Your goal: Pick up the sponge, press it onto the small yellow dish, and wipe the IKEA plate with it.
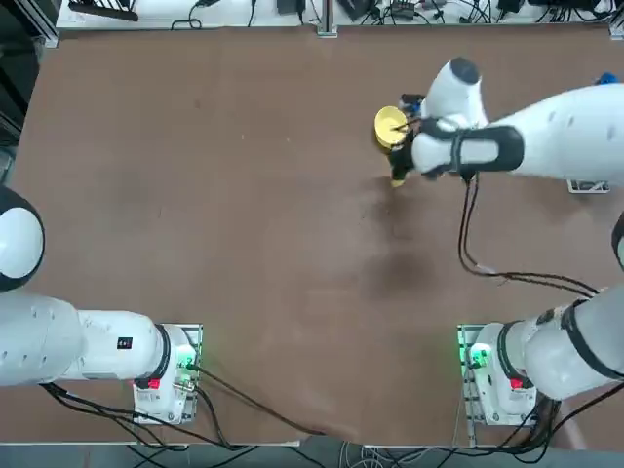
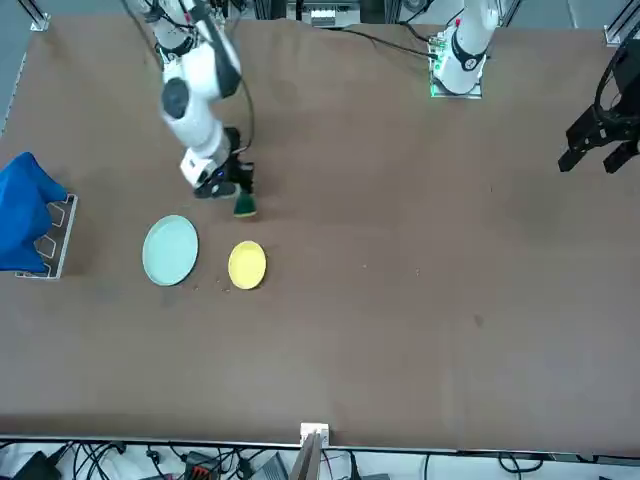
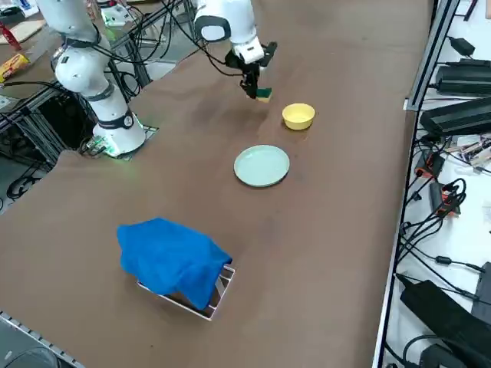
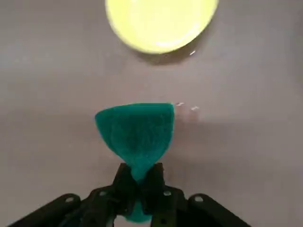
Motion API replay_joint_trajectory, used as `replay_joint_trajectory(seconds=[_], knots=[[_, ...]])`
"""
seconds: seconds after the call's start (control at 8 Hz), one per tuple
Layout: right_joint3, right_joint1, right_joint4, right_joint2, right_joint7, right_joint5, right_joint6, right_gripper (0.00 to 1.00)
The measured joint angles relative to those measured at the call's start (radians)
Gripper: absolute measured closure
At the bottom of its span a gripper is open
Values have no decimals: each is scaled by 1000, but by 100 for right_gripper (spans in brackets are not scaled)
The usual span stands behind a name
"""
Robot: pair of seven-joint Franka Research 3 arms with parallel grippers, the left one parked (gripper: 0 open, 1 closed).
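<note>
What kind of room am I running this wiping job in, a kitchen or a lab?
Most likely a robotics lab: the brown table is ringed by loose cables and equipment, the arms are bolted to it, and the right gripper carries the sponge.

No readable text, label or number anywhere.

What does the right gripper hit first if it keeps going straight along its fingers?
Most likely bare brown table. The right gripper, shut on the green-topped yellow foam sponge, points down short of the small round yellow dish. The sponge would touch first; its height above the table is unclear.
</note>
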Motion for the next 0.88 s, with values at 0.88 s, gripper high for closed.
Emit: replay_joint_trajectory(seconds=[0.88], knots=[[-4,115,-65,142,109,0,221,85]])
